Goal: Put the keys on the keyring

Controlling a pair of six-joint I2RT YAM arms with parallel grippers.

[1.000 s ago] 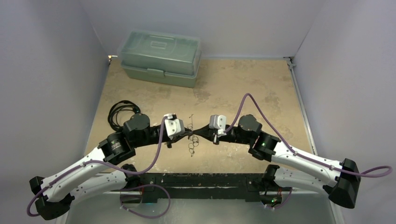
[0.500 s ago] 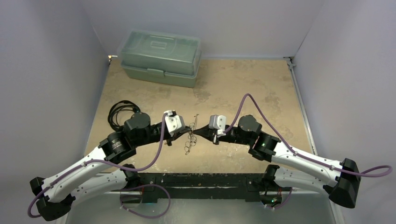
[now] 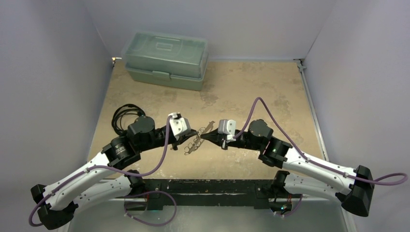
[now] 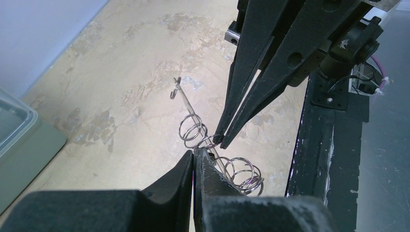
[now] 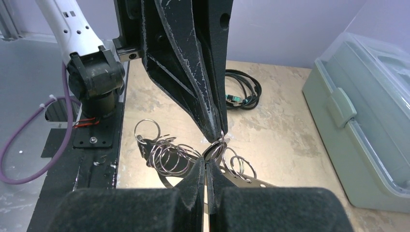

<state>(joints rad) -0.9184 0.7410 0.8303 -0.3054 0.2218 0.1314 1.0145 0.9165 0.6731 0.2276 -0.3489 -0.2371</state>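
Note:
The keyring (image 3: 198,137) is a thin silvery bar strung with several small metal rings. It hangs slanted above the table between both grippers. My left gripper (image 3: 192,134) is shut, its tips pinching a small ring in the left wrist view (image 4: 195,152), with ring clusters (image 4: 192,130) on either side. My right gripper (image 3: 205,136) is shut too, its tips (image 5: 207,163) nipping the keyring right where the left fingers (image 5: 215,130) meet it. Rings (image 5: 169,155) fan out to both sides. I cannot make out the keys among the rings.
A pale green lidded box (image 3: 167,60) stands at the back left of the table. A black coiled cable (image 3: 123,116) lies beside the left arm. The black base rail (image 3: 208,186) runs along the near edge. Grey walls close in both sides.
The keyring has swung from nearly upright to a slant, its far end now pointing right. The left gripper moved slightly away from the bases. Both grippers stayed shut.

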